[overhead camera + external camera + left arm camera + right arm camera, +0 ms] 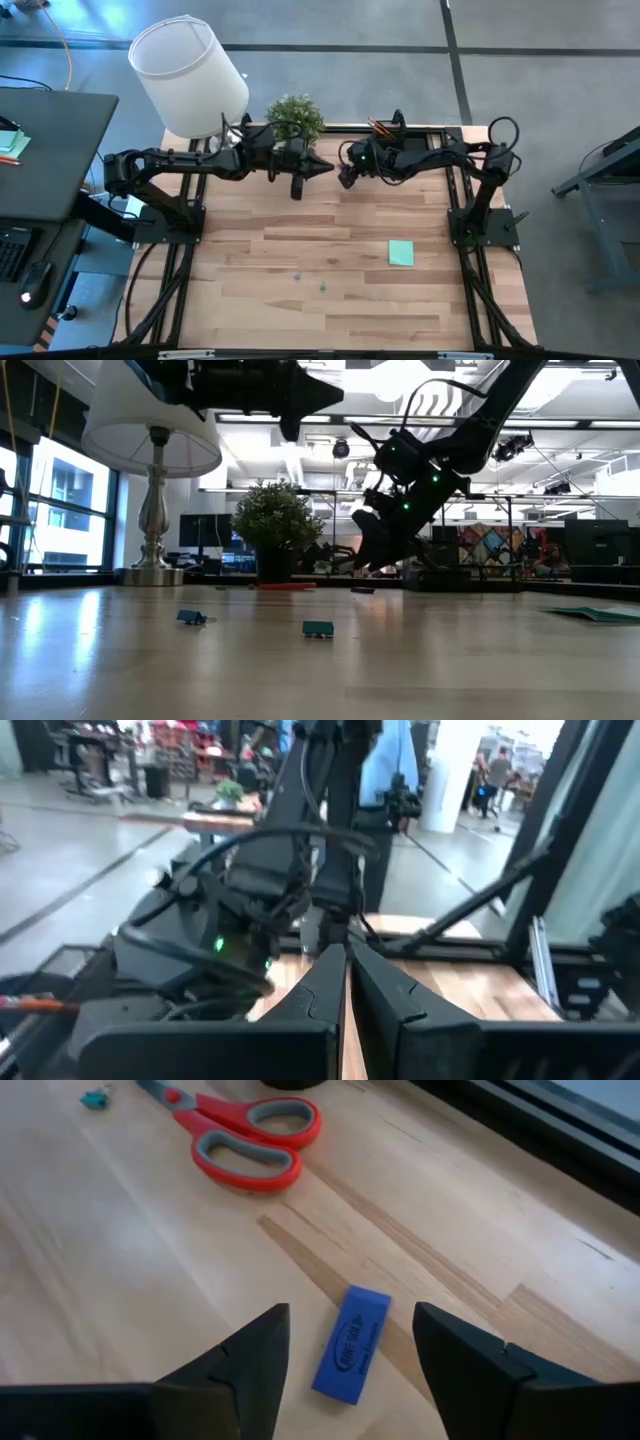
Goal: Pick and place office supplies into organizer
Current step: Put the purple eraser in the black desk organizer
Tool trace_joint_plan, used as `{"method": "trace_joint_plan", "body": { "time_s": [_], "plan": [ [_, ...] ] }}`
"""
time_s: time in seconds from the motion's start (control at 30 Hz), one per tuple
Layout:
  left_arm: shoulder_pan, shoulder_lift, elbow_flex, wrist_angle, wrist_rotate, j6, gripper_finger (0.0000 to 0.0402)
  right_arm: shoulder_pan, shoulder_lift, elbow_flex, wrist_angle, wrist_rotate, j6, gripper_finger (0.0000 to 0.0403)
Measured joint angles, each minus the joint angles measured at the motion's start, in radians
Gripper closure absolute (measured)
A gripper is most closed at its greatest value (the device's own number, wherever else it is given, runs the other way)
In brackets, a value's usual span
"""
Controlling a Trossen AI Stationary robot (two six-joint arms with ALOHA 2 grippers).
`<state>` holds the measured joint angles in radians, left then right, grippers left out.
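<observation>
Near the table's far edge, between the 2 arms: right gripper (350, 1350) poised low over the wood, jaws half open, holding nothing. Directly beneath, framed by its 2 dark fingers (255, 1355) yet touching neither: 1 blue eraser (351, 1344), flat on the boards. Just beyond the eraser: 1 pair of red-handled scissors (243, 1138), flat as well, blades pointing away from the gripper.

Farther toward the near side, well apart from the arms: 1 mint-green sticky-note pad (401, 253) and 2 small teal pieces (318, 628), (191, 617), too small to identify, possibly clips.

At the far right corner: 1 black organizer (388, 131), with orange pencils (379, 127) standing in it; exact number unclear, perhaps 2 or 3.

Left gripper (325, 167) raised above the table beside the potted plant (296, 117), jaws pressed shut, empty, tips aimed toward the right arm.

Along the far edge: 1 white-shaded lamp (189, 77) at the left corner, 1 potted plant at mid-edge close to the scissors. Beside the table on the left: 1 dark desk (45, 150).
</observation>
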<state>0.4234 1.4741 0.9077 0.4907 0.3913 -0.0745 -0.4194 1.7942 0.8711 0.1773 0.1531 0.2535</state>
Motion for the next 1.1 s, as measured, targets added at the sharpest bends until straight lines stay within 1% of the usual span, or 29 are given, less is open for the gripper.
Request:
{"method": "trace_joint_plan", "body": {
  "time_s": [0.13, 0.33, 0.53, 0.8, 0.87, 0.97, 1.1],
  "plan": [
    [-0.007, 0.0, 0.0, -0.056, 0.008, 0.04, 0.0394, 0.013, 0.0, 0.0, 0.0, 0.032, -0.012, 0.0217],
    [-0.005, 0.0, 0.0, -0.06, 0.009, 0.05, 0.0394, 0.014, 0.017, -0.002, 0.007, 0.049, -0.023, 0.0233],
    [-0.005, 0.0, 0.0, -0.059, 0.009, 0.055, 0.0394, 0.014, 0.086, -0.003, 0.062, 0.058, -0.026, 0.0223],
    [-0.005, 0.0, 0.0, -0.059, 0.009, 0.053, 0.0394, 0.008, 0.137, -0.003, 0.12, 0.042, -0.023, 0.0207],
    [-0.005, 0.0, 0.0, -0.059, 0.009, 0.052, 0.0394, 0.008, 0.149, -0.001, 0.132, 0.057, -0.014, 0.0206],
    [-0.005, 0.0, 0.0, -0.063, 0.009, 0.052, 0.0394, 0.006, 0.159, 0.0, 0.135, 0.061, -0.014, 0.0213],
    [-0.005, 0.0, 0.0, -0.065, 0.009, 0.051, 0.0394, 0.006, 0.16, 0.0, 0.135, 0.058, -0.026, 0.0236]
  ]
}}
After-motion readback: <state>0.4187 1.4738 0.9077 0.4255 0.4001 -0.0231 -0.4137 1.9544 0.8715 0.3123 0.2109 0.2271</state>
